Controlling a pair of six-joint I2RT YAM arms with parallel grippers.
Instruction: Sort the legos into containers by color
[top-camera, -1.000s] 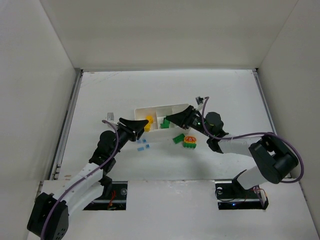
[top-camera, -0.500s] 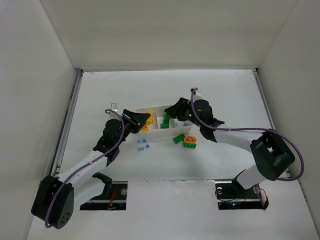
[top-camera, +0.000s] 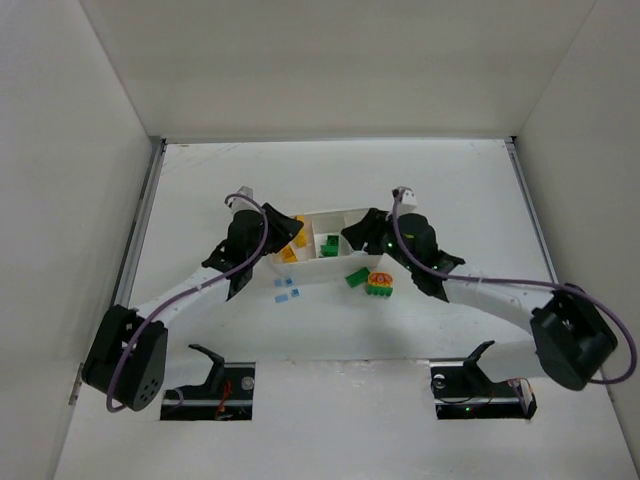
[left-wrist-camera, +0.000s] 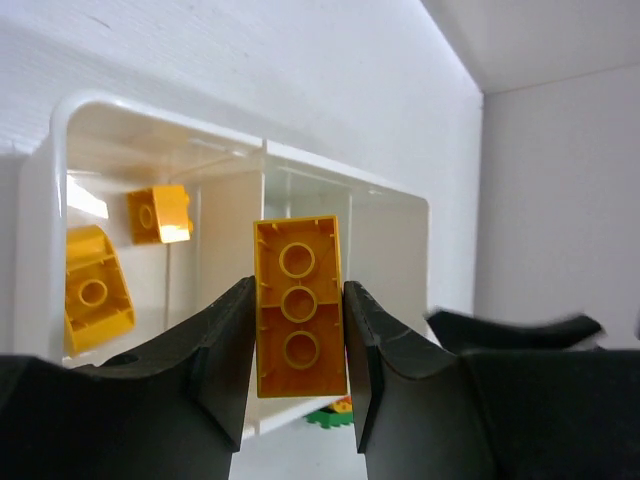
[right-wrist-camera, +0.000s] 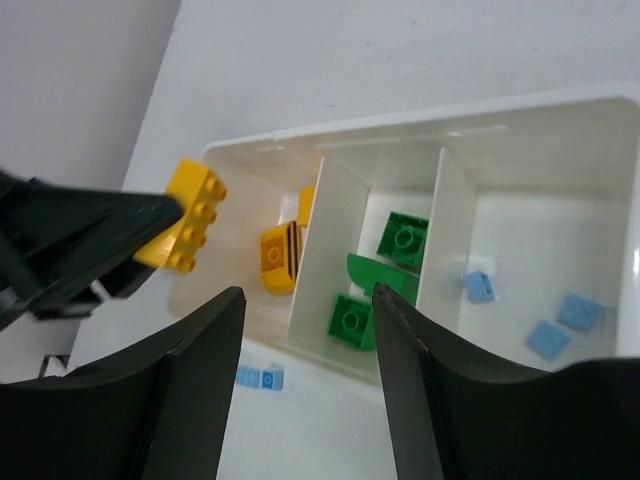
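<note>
- Legos (right-wrist-camera: 350, 318) are partly sorted. In the white tray (top-camera: 330, 212), the left compartment holds yellow bricks (left-wrist-camera: 95, 290), the middle one green bricks (right-wrist-camera: 403, 238), and the right one light blue bricks (right-wrist-camera: 548, 338).
- The left gripper (left-wrist-camera: 298, 330) pinches one more yellow piece, the held brick (left-wrist-camera: 299, 305), by its long sides. It hangs at the tray's left end, by the yellow compartment, and is not yet dropped in.
- The right gripper (right-wrist-camera: 307, 295) hangs over the tray with its fingers spread and nothing between them.
- Unsorted on the worktop (top-camera: 450, 180), near the tray's front wall, lie about four loose blue bricks (top-camera: 284, 284), a loose green brick (top-camera: 356, 277) and an orange-and-green piece (top-camera: 379, 284).
- I'd reckon the job is past halfway, with one brick in hand and about six more to fetch.
</note>
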